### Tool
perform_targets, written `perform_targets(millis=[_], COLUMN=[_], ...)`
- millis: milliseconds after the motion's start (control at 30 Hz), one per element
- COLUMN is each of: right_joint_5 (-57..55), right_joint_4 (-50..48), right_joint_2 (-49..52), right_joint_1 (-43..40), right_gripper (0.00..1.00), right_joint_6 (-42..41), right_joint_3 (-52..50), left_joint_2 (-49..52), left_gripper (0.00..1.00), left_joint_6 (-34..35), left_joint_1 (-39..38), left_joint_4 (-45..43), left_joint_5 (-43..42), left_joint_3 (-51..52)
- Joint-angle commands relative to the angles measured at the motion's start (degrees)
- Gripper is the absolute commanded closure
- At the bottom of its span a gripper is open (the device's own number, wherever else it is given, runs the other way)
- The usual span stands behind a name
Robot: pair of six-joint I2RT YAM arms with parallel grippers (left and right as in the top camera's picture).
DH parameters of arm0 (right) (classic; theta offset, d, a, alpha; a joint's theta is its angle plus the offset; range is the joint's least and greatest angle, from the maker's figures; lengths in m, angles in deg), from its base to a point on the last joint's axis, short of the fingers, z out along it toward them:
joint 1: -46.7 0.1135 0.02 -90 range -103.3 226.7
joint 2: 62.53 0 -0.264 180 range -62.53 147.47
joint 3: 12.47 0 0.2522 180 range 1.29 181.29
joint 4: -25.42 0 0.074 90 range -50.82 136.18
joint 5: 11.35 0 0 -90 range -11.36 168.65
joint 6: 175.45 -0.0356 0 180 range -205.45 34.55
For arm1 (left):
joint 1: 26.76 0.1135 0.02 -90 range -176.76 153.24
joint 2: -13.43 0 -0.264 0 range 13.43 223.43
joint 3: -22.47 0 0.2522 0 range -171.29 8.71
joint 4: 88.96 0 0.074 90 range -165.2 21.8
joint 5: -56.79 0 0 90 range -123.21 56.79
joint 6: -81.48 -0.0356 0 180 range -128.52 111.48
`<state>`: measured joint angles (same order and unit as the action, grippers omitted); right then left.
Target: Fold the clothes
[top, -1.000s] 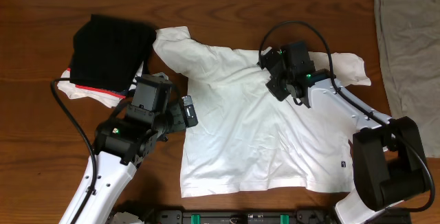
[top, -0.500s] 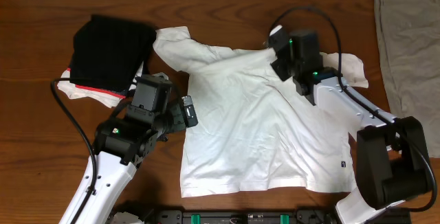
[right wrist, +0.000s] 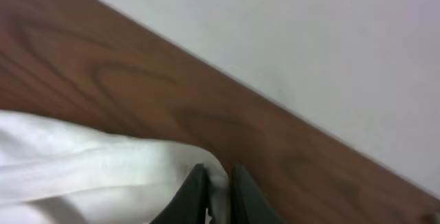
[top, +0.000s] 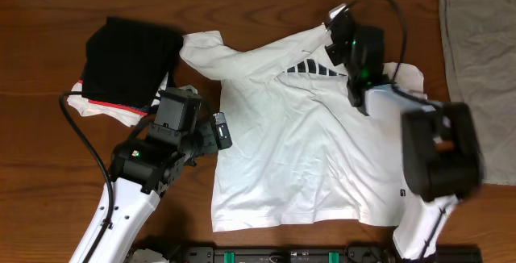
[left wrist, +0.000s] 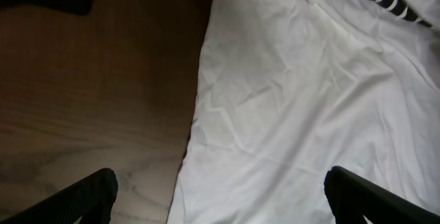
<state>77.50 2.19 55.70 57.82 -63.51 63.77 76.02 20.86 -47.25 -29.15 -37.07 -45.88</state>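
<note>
Two hands, one T-shirt [top: 298, 150] (black lettering [top: 310, 68] showing): left hand [left wrist: 220, 181] spread apart, right hand [right wrist: 218, 179] pinching the T-shirt's edge.

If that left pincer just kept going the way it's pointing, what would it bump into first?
Most likely the white T-shirt, near its side edge: the open left pincer straddles that edge, with bare table ahead of one finger. Its height above the cloth is unclear.
</note>
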Motion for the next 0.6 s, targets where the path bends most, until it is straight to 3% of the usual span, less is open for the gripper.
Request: perform_targets(millis=[0, 200, 400, 567], right_joint_5=[-0.7, -5.53, -6.32, -5.92], right_joint_4=[-4.07, -1.14, 11.34, 33.73], right_joint_2=[7.82, 15.82, 11.08, 2.14], right_joint_1=[-1.4, -3.32, -4.09, -4.09], right_gripper=[0.91, 0.93, 0.89, 0.6], right_joint_6=[-0.94, -6.86, -9.73, -9.7], right_joint_3=[2.45, 13.73, 22.97, 30.88], left_joint_2=[0.0, 0.0, 0.0, 0.0], left_gripper=[0.02, 0.02, 0.02, 0.02], left_joint_6=[0.07, 0.07, 0.07, 0.07], left_joint_1=[0.22, 0.22, 0.22, 0.22], left_joint_4=[0.13, 0.13, 0.13, 0.13], left_joint_5=[0.94, 0.94, 0.92, 0.94], left_joint_3=[-0.42, -0.42, -0.42, -0.42])
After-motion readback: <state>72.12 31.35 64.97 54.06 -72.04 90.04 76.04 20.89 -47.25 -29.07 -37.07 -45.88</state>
